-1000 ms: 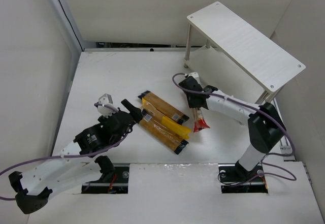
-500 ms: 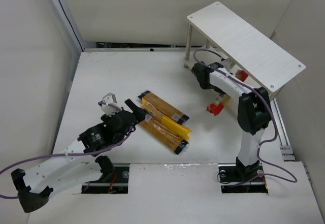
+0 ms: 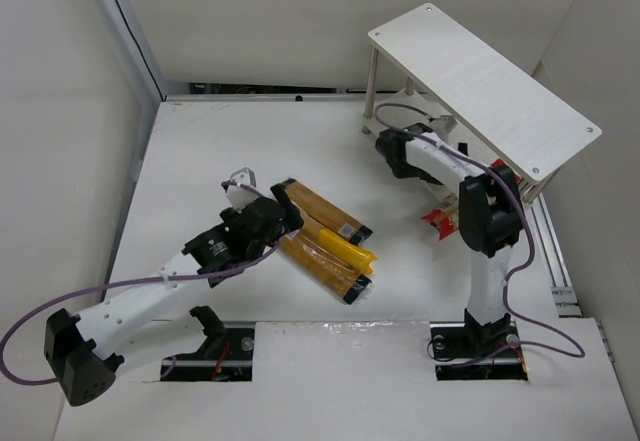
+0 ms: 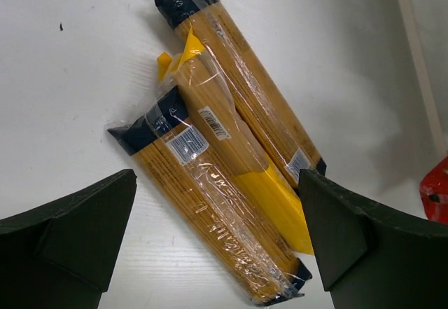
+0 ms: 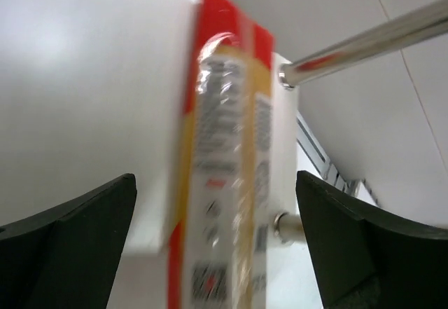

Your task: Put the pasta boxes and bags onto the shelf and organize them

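The long red cellophane spaghetti pack (image 5: 224, 148) lies under the top board of the pale whitewashed-wood two-tier shelf (image 3: 480, 71), one end poking out by a metal leg (image 5: 364, 43). The right gripper (image 5: 220, 211) stands wide around it, not touching. Slick film on smooth board: a finger brushing it could slide it off. The left gripper (image 4: 220, 235), wide too, hovers over glossy orange-brown packs (image 4: 210, 204) and a plain yellow one (image 4: 274, 198) overlapping on the white worktop (image 3: 230, 141); pinching one may drag its neighbours.
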Tool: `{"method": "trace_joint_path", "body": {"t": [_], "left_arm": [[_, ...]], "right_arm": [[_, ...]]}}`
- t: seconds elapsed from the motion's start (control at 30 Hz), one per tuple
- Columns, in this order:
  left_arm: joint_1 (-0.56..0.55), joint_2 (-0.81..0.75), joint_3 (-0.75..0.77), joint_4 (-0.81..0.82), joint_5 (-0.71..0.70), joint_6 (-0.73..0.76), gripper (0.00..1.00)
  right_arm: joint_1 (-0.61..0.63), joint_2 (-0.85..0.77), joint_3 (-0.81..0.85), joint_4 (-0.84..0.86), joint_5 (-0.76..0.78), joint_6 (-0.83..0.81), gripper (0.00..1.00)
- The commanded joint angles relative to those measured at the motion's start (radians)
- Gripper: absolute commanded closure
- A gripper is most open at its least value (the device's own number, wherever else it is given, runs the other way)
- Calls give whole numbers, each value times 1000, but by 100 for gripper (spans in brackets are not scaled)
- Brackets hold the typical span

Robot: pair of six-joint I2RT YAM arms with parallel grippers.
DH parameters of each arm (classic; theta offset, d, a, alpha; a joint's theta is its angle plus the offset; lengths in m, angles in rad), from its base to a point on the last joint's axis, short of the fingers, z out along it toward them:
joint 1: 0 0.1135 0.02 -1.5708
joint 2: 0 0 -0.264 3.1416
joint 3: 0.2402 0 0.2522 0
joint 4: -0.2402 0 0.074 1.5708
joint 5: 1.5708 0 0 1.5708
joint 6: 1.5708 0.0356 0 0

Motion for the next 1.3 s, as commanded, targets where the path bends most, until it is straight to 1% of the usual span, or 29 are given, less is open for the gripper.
{"method": "trace_joint_path", "body": {"t": [0.0,0.1,0.13,0.17,0.2,0.27,0.3,0.33,0.37,0.4,0.43,0.47,0.53,0.57,0.67,0.77,0.8,0.83,0.9,0.93,0.97,1.03,1.1,1.17,1.2,1.27], "left_arm": [[21,39,79,17,64,41,0],[21,59,91,-49,51,-5,0],[21,59,91,-64,42,-16,0],[21,46,91,-98,42,-39,0],[21,37,91,-113,33,-50,0],[21,12,102,-150,33,-71,0],[21,-20,102,-178,33,-80,0],[21,-40,102,-192,33,-96,0],[21,-62,102,-209,33,-111,0],[21,-110,102,-238,24,-126,0],[21,-137,90,-250,13,-137,0],[21,-164,74,-261,13,-155,0],[21,-242,59,-270,-5,-156,0],[21,-264,45,-270,-18,-168,0],[21,-325,45,-290,-44,-188,0],[21,-344,36,-299,-44,-198,0],[21,-344,36,-299,-44,-198,0],[21,-344,36,-299,-44,-198,0],[21,-333,26,-299,-44,-198,0],[21,-320,26,-299,-44,-198,0],[21,-306,26,-299,-35,-198,0],[21,-295,26,-299,-35,-198,0],[21,-286,26,-299,-35,-198,0],[21,-275,26,-290,-26,-177,0],[21,-275,26,-275,-25,-177,0],[21,-264,17,-261,-16,-165,0]], "right_arm": [[178,18,51,-42,23,-58,0],[280,18,51,4,-7,-130,0],[345,6,51,33,-35,-167,0],[376,-26,25,79,-59,-216,0],[405,-51,1,226,-96,-379,0],[456,-124,-76,443,-323,-582,0],[456,-231,-192,678,-585,-761,2],[456,-294,-258,790,-587,-825,2],[432,-357,-327,894,-877,-879,3],[432,-475,-460,991,-1015,-926,3],[417,-524,-515,1136,-1128,-986,3],[416,-564,-556,1179,-1300,-1002,3],[416,-621,-602,1194,-1412,-1023,5],[426,-621,-602,1194,-1467,-1023,6],[468,-621,-630,1194,-1491,-1050,9],[504,-551,-630,1194,-1491,-1050,14],[504,-531,-630,1194,-1461,-1040,15],[504,-510,-616,1184,-1447,-1040,20],[504,-451,-589,1170,-1390,-1021,25],[504,-431,-580,1161,-1318,-1020,30],[504,-392,-554,1147,-1287,-1010,37],[504,-356,-543,1116,-1227,-1000,37],[504,-322,-533,1107,-1216,-991,37],[504,-307,-533,1107,-1201,-981,40],[513,-298,-533,1107,-1201,-981,48],[522,-298,-544,1116,-1210,-981,56]]}}
